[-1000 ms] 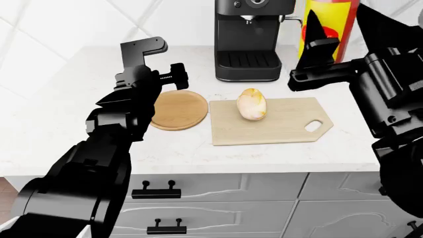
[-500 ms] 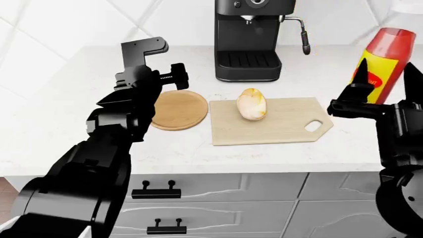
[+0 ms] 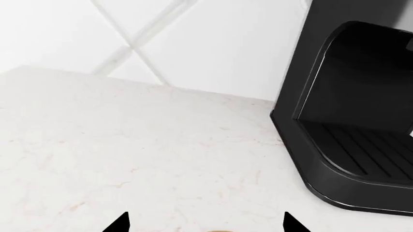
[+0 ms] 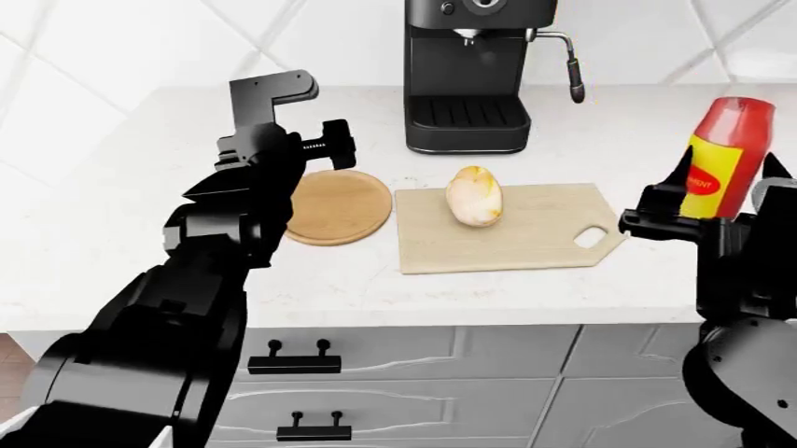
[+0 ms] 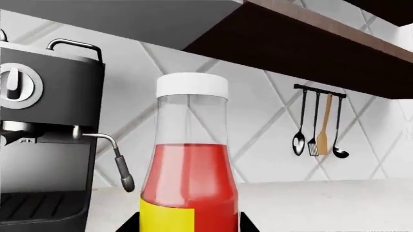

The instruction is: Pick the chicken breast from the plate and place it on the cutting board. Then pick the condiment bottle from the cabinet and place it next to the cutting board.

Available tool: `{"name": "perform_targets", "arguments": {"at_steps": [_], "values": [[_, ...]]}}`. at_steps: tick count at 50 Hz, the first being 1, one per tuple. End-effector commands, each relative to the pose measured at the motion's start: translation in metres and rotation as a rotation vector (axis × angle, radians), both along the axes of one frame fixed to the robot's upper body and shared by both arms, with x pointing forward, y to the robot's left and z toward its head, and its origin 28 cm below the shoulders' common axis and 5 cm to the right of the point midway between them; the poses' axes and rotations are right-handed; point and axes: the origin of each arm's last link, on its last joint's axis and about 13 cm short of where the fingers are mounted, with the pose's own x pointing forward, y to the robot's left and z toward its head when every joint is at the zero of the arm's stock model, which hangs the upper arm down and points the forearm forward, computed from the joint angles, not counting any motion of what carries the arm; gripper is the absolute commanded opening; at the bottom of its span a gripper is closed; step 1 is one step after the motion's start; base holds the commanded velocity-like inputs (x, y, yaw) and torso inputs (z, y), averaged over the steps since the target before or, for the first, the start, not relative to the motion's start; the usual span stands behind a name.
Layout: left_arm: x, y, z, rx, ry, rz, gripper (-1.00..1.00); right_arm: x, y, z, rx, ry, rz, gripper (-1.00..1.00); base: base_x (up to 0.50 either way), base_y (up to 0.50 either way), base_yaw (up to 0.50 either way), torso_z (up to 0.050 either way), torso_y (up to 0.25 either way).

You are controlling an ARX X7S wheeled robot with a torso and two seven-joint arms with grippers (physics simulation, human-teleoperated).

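Observation:
The chicken breast (image 4: 475, 197) lies on the pale cutting board (image 4: 536, 245) in the head view. The round tan plate (image 4: 342, 204) sits bare to the board's left. My right gripper (image 4: 716, 219) is shut on the red condiment bottle (image 4: 720, 159), upright and just right of the board's handle end. In the right wrist view the bottle (image 5: 191, 169) fills the space between the fingertips (image 5: 134, 223). My left gripper (image 4: 327, 142) hangs open over the counter behind the plate; its fingertips (image 3: 119, 225) show wide apart with nothing between.
A black espresso machine (image 4: 477, 75) stands at the back of the white counter (image 4: 125, 215), also in the left wrist view (image 3: 355, 111). Utensils (image 5: 317, 126) hang on the tiled wall. Drawers with black handles (image 4: 294, 358) lie below the counter edge.
My right arm has come down and to the right with the bottle, from just right of the espresso machine to beside the board's handle end. The left arm has not moved.

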Motion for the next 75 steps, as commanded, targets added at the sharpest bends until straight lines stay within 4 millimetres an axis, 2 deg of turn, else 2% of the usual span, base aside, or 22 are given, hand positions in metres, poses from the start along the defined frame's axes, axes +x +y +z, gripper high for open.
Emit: {"name": "perform_targets", "arguments": {"at_steps": [1, 34, 46, 57, 75], "values": [[0.000, 0.000, 0.000, 0.002, 0.000, -0.001, 1.00, 0.016, -0.003, -0.002, -0.061, 0.021, -0.045, -1.00, 0.00, 0.00, 0.00, 0.000, 0.000], [0.000, 0.000, 0.000, 0.005, -0.003, -0.002, 1.00, 0.036, -0.018, -0.039, -0.021, 0.117, -0.127, -1.00, 0.00, 0.00, 0.00, 0.000, 0.001], [0.000, 0.000, 0.000, 0.005, -0.004, -0.005, 1.00, 0.041, -0.016, -0.058, 0.001, 0.105, -0.137, -1.00, 0.00, 0.00, 0.00, 0.001, 0.001], [0.000, 0.000, 0.000, 0.006, -0.002, -0.006, 1.00, 0.051, -0.011, -0.083, 0.049, 0.078, -0.104, -1.00, 0.00, 0.00, 0.00, 0.000, 0.000], [0.000, 0.000, 0.000, 0.003, -0.003, -0.008, 1.00, 0.054, -0.010, -0.102, 0.067, 0.117, -0.102, -1.00, 0.00, 0.00, 0.00, 0.000, 0.001]]}}
